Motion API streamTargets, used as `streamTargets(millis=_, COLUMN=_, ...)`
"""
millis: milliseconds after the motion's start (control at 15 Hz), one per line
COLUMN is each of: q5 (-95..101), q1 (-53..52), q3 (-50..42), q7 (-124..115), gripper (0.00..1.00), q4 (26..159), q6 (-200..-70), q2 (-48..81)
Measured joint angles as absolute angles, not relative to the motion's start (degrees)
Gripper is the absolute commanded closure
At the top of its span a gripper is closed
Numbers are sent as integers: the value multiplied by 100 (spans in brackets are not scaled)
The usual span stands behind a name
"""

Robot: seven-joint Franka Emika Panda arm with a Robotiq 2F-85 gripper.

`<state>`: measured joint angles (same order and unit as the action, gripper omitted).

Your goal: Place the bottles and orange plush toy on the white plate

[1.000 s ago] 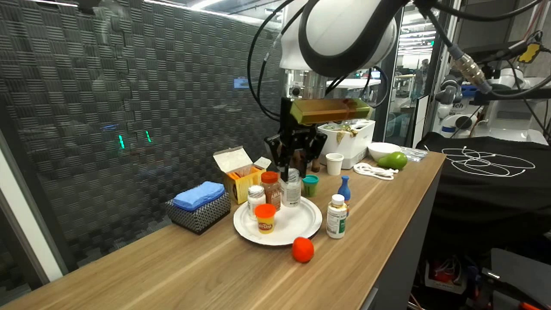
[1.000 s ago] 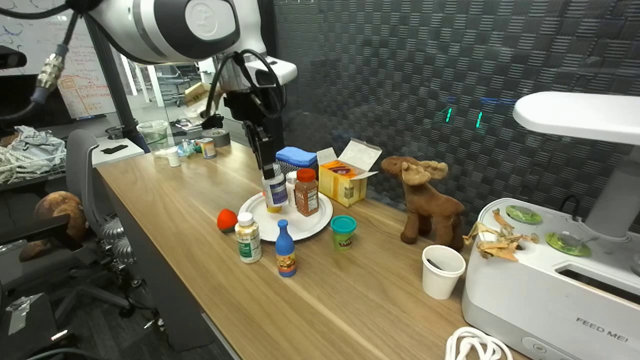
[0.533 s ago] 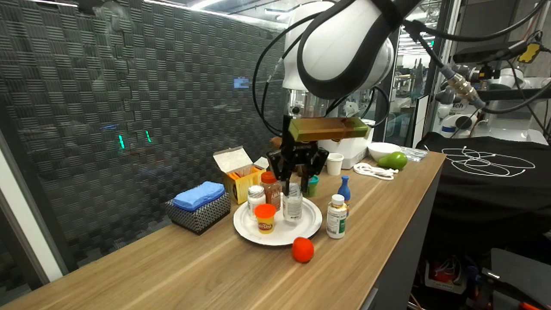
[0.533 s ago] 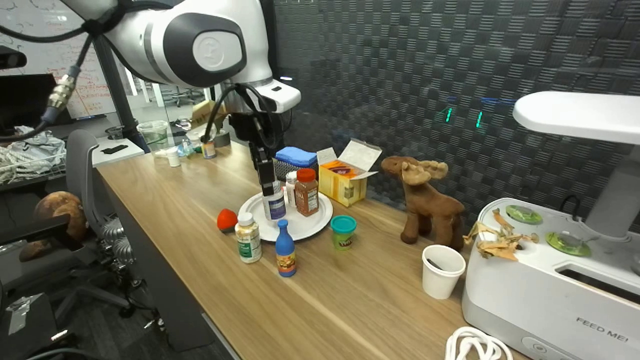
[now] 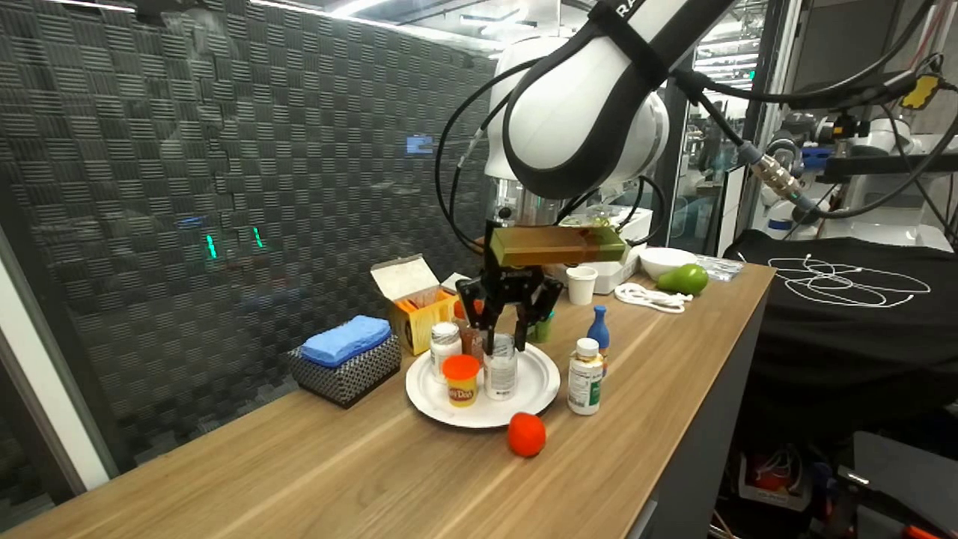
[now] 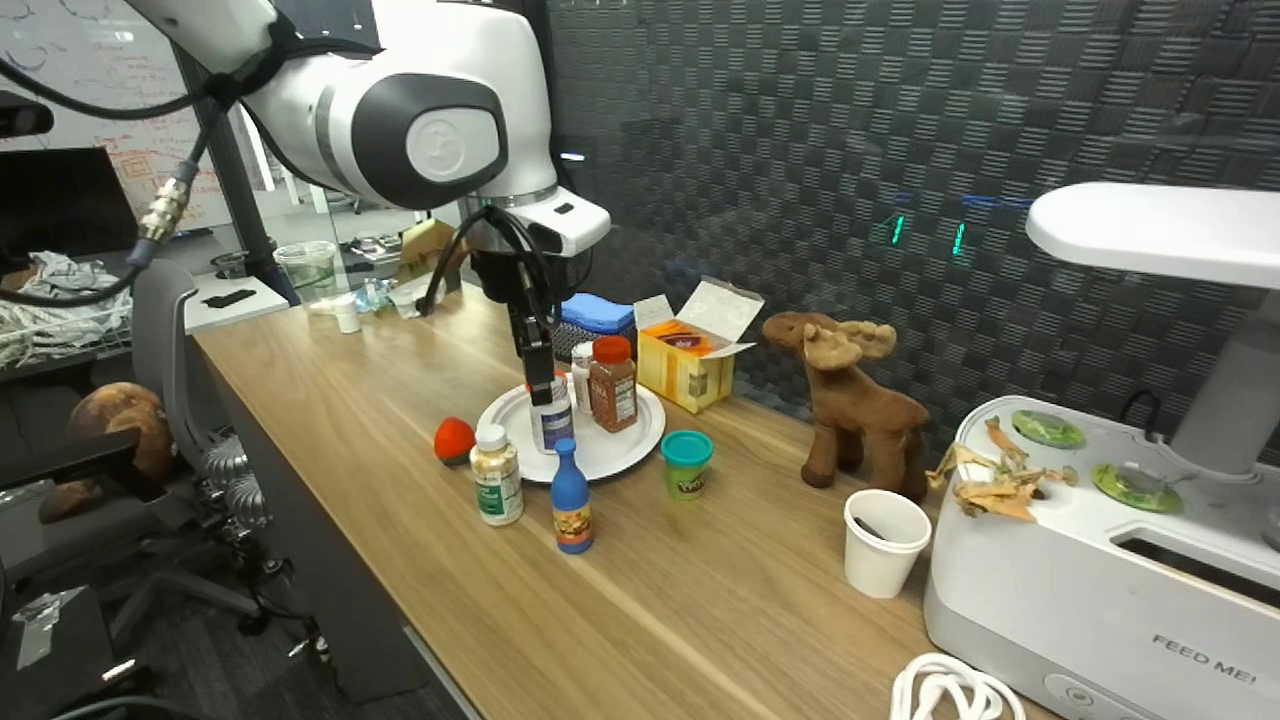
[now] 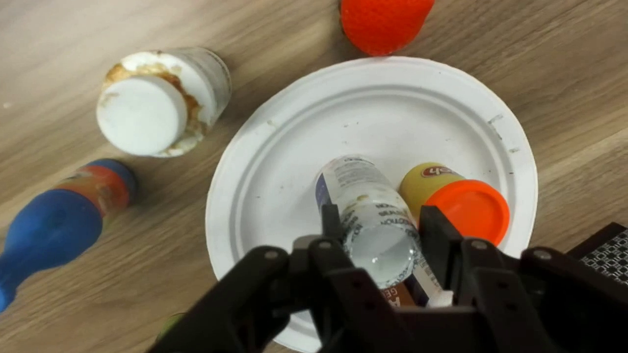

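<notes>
Though "FEED ME!" reads on the white appliance (image 6: 1080, 610) in an exterior view only, the white plate (image 7: 392, 117) shows in all 3 views. The gripper (image 7: 380, 219), partway closed, clasps a blue-labelled bottle (image 6: 553, 426) upright on it; a green-labelled bottle (image 5: 584, 382) stands nearby. A Play-Doh tub (image 5: 462, 388) sits on the plate; the orange plush toy (image 5: 527, 434) lies just beside it.

Paper-like plate (image 7: 284, 206); bumpy orange toy (image 7: 385, 24); smooth blue plastic bottle (image 6: 570, 490); wood-grained counter (image 6: 680, 590).
</notes>
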<state>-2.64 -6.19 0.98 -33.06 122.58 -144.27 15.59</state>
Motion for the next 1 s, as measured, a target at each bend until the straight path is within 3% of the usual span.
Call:
streamTargets(millis=800, q5=-526, q1=-723, q3=169, q7=-3288, gripper=81, q4=11991, q6=-14517, q2=1769)
streamTargets(millis=867, q5=-526, q1=-733, q3=169, q7=-3285, gripper=31, q4=11990, q6=-14517, q2=1770)
streamTargets(millis=1000, q5=-526, q1=-755, q3=170, q7=-3241, gripper=23, q4=11990, q6=-14511, q2=1770)
